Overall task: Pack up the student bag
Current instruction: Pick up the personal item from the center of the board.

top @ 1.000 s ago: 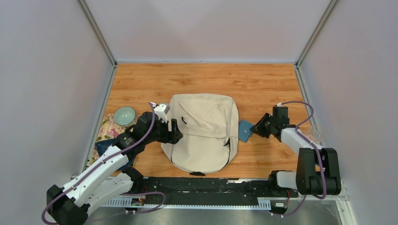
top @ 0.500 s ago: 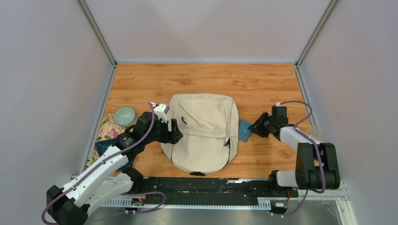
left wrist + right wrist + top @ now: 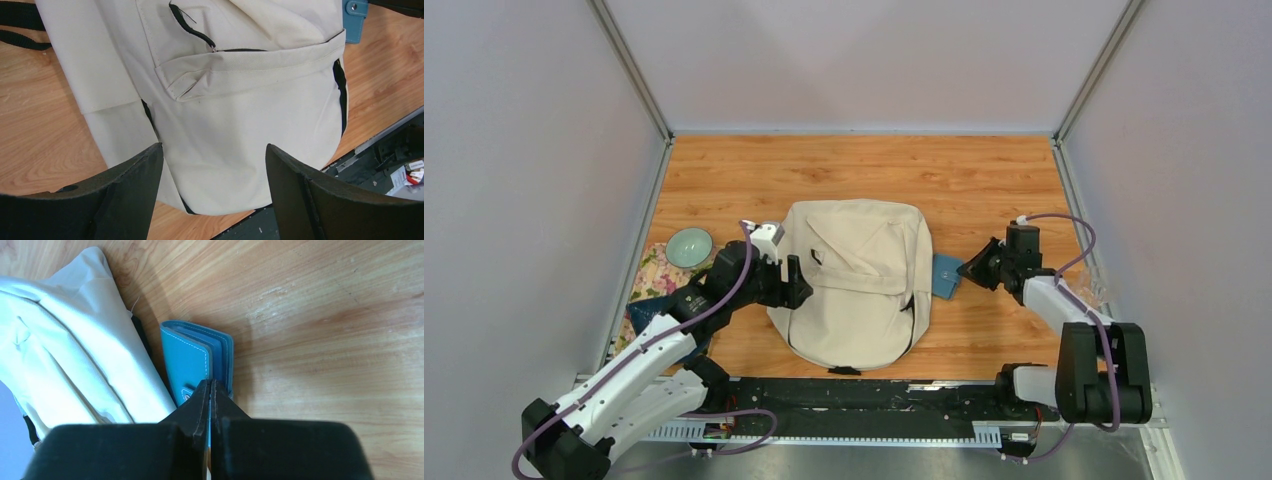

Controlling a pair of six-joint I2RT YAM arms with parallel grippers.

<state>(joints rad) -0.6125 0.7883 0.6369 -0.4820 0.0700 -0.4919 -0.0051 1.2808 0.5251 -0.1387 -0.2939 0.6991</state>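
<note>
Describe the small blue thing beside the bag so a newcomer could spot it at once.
Find the student bag, the big cream backpack mid-table. At its right edge, on the wood, lies a small flat wallet. It is bright blue with pale stitching, unlike the cream fabric beside it.

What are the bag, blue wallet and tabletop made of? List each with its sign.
Student bag: matte cream woven fabric, probably canvas; soft folds, stitched seams.
Blue wallet: smooth leather or imitation; white edge stitching.
Tabletop: wood grain, slight sheen; possibly laminate.
</note>
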